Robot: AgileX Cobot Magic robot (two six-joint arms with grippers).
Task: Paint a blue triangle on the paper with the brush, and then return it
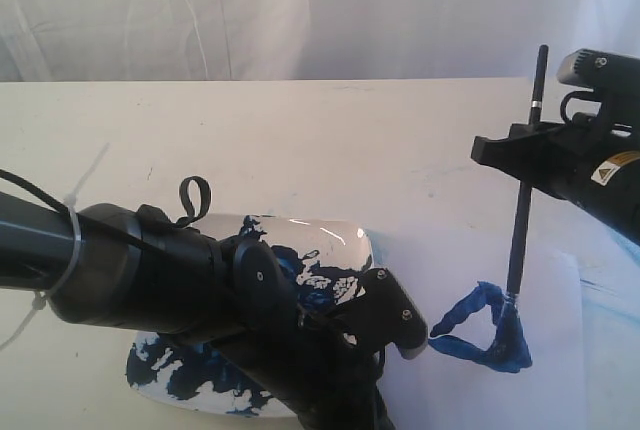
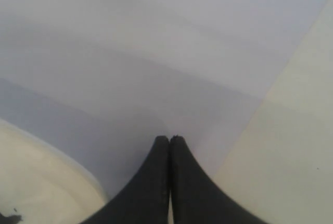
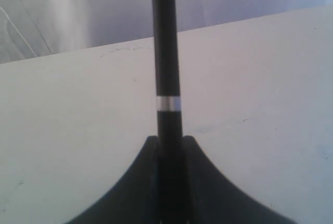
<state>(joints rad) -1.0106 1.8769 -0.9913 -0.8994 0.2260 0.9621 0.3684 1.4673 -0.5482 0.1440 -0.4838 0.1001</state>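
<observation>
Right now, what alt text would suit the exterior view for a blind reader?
The right gripper holds a black brush nearly upright, its tip on a blue triangle painted on white paper. In front, the left gripper, shut, reaches over a paint-smeared dish.

The paper (image 1: 560,390) lies on the table (image 1: 300,140), just to the right of the dish (image 1: 345,235). The triangle (image 1: 512,350) is on the paper. The brush (image 1: 521,230) stands up with its tip on the triangle.
</observation>
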